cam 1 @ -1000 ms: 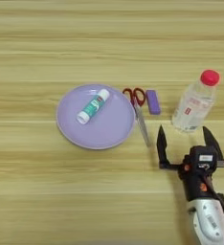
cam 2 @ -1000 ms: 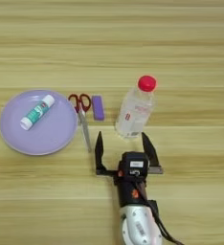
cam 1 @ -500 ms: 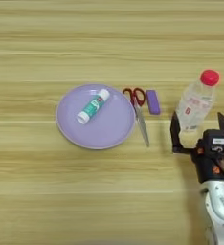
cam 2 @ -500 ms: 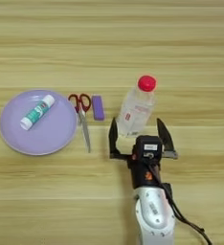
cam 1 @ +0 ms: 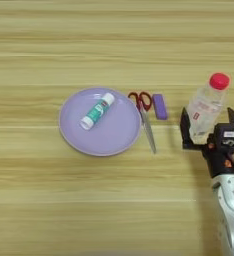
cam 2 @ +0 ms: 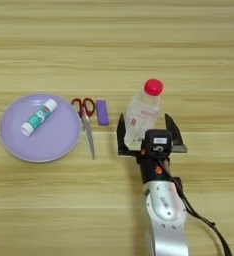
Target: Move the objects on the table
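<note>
While the clear bottle (cam 2: pixel 143 113) with its red cap stands right of centre on the bench (cam 2: pixel 117 45), the right gripper (cam 2: pixel 144 133) has its jaws spread on either side of the bottle's base.

Further left a purple block (cam 2: pixel 102 111) lies just beside red-handled scissors (cam 2: pixel 85 120), whose blades point toward the near edge. Next comes the lilac plate (cam 2: pixel 49 145), a white-and-teal glue stick (cam 2: pixel 38 116) lying aslant on it. Silver forearm (cam 2: pixel 164 215) enters from the bottom edge.
</note>
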